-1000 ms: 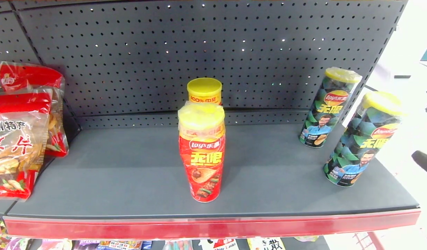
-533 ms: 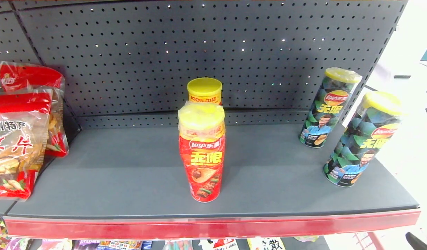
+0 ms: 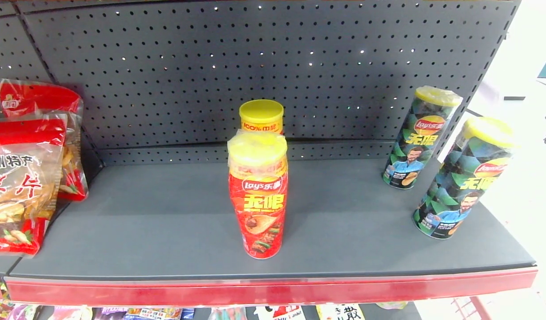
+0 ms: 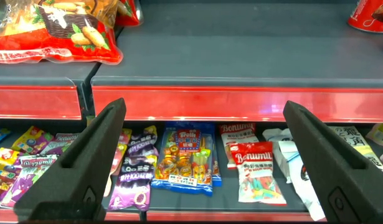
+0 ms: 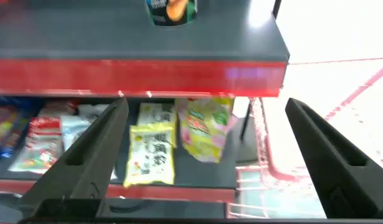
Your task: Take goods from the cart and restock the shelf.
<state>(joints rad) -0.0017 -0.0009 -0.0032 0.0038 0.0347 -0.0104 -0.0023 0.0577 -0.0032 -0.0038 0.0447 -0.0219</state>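
1. Head view has the stocked goods standing on the shelf [image 3: 344, 222]. A red can [image 3: 258, 200] is upright near the front middle, with a second can [image 3: 261, 116] just behind it. Two dark cans [image 3: 421, 138] stand apart toward the right end.
2. Left gripper [image 4: 203, 106] hangs in front of the shelf's red strip [image 3: 273, 289], below the can level, its jaws spread wide with nothing between them. Right gripper [image 5: 207, 102] sits likewise by the shelf's right end, jaws wide and empty. What looks like a red wire cart [image 5: 263, 140] is just beyond it.
3. With both pairs of jaws empty and off the shelf, the step in hand is probably fetching the next item.
4. That calls for turning toward the cart, picking one item, and closing the jaws around its middle. It can then be lifted over the red strip into the open stretch between the red can and the dark cans.
5. The cans are tall, smooth cylinders with yellow plastic lids and glossy printed wraps, so they are likely slippery and easy to tip.
6. Snack bags [image 3: 24, 178] at the left are crinkly clear film. The pegboard [image 3: 255, 66] behind is matte perforated metal. Flat packets [image 4: 188, 155] lie on the shelf below.
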